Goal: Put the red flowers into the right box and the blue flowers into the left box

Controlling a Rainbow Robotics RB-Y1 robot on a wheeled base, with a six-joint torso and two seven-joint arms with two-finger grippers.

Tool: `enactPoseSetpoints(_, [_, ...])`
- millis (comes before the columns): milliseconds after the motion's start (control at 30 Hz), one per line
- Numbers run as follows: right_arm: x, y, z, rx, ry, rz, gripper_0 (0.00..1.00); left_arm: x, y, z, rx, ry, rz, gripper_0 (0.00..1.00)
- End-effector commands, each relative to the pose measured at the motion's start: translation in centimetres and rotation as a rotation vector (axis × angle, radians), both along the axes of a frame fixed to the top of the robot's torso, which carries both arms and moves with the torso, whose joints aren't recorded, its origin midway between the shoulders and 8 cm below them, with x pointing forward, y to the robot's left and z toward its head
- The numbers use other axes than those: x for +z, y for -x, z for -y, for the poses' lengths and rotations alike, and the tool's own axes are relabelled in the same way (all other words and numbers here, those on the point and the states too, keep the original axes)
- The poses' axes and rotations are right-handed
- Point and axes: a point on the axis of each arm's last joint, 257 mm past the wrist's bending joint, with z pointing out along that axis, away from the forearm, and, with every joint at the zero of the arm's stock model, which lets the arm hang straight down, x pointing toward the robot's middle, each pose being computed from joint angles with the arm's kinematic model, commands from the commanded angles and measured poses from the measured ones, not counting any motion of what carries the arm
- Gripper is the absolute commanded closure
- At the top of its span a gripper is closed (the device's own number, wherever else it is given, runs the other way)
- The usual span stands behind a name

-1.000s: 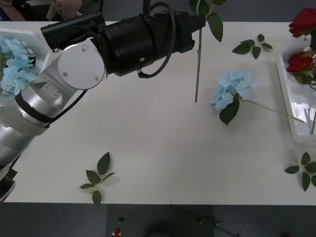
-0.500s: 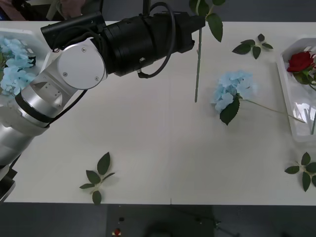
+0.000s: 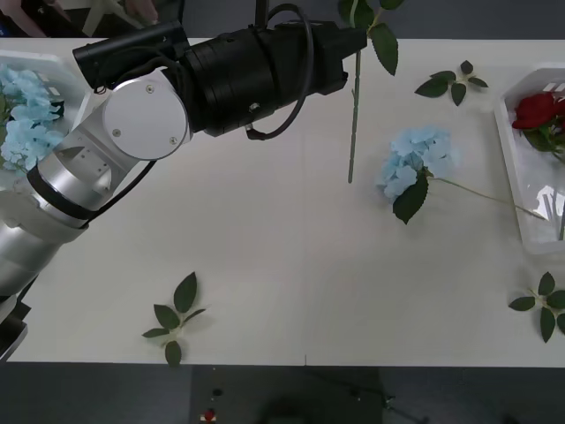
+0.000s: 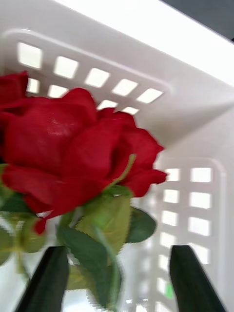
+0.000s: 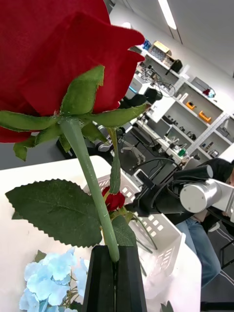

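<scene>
While the left gripper (image 5: 116, 278) is clenching a red rose's (image 5: 53, 53) smooth green stem above the table's (image 3: 282, 274) far centre, its black arm is blocking the far-left surface. A pale-blue, many-petalled flower cluster (image 3: 417, 157) is lying right of centre. More blue blooms (image 3: 26, 115) are filling the perforated white left box (image 3: 62, 66). Another red rose (image 4: 73, 141) is resting in the slotted right box (image 4: 195, 112), with the right gripper (image 4: 117, 280) opening to release one more beside it. Loose leaf sprigs (image 3: 174, 315) are lying scattered on the table.
</scene>
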Motion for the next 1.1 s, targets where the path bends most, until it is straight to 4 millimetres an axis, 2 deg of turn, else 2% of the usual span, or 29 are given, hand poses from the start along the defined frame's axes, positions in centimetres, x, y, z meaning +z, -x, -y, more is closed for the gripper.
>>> enactPoseSetpoints(33, [4.2, -1.9, -4.5, 0.143, -0.073, 0.018, 0.22, 2.7, 0.4, 0.4, -0.008, 0.015, 0.064, 1.00])
enactPoseSetpoints(167, [7.2, -0.7, -10.5, 0.315, -0.283, 0.029, 0.22, 2.7, 0.4, 0.4, -0.008, 0.015, 0.064, 1.00])
enactPoseSetpoints(200, [8.3, 0.1, -13.1, 0.392, -0.360, 0.047, 0.22, 2.7, 0.4, 0.4, -0.008, 0.015, 0.064, 1.00])
enactPoseSetpoints(233, [8.7, 0.4, -14.3, 0.423, -0.390, 0.058, 0.22, 2.7, 0.4, 0.4, -0.008, 0.015, 0.064, 1.00])
enactPoseSetpoints(333, [10.5, 3.1, -20.6, 0.578, -0.565, 0.119, 0.22, 2.7, 0.4, 0.4, -0.008, 0.015, 0.064, 1.00])
enactPoseSetpoints(367, [10.5, 3.7, -21.7, 0.599, -0.596, 0.128, 0.21, 2.7, 0.4, 0.4, -0.008, 0.015, 0.064, 1.00])
enactPoseSetpoints(400, [10.8, 5.1, -24.6, 0.648, -0.669, 0.160, 0.22, 2.7, 0.4, 0.4, -0.008, 0.015, 0.064, 1.00])
enactPoseSetpoints(567, [11.8, 9.7, -32.4, 0.723, -0.838, 0.248, 0.22, 2.7, 0.4, 0.4, -0.008, 0.015, 0.064, 1.00])
enactPoseSetpoints(600, [12.2, 11.4, -35.0, 0.743, -0.882, 0.271, 0.22, 2.7, 0.4, 0.4, -0.008, 0.015, 0.064, 1.00])
enactPoseSetpoints(633, [12.5, 12.0, -36.0, 0.747, -0.898, 0.283, 0.22, 2.7, 0.4, 0.4, -0.008, 0.015, 0.064, 1.00])
enactPoseSetpoints(733, [13.9, 14.5, -40.7, 0.765, -0.963, 0.355, 0.21, 2.7, 0.4, 0.4, -0.008, 0.015, 0.064, 1.00])
enactPoseSetpoints(800, [14.6, 15.9, -43.2, 0.796, -0.994, 0.387, 0.22, 2.7, 0.4, 0.4, -0.008, 0.015, 0.064, 1.00])
enactPoseSetpoints(867, [15.1, 16.7, -44.8, 0.825, -1.007, 0.406, 0.22, 2.7, 0.4, 0.4, -0.008, 0.015, 0.064, 1.00])
enactPoseSetpoints(1100, [15.1, 16.7, -47.9, 0.883, -1.012, 0.480, 0.22, 2.7, 0.4, 0.4, -0.008, 0.015, 0.064, 1.00])
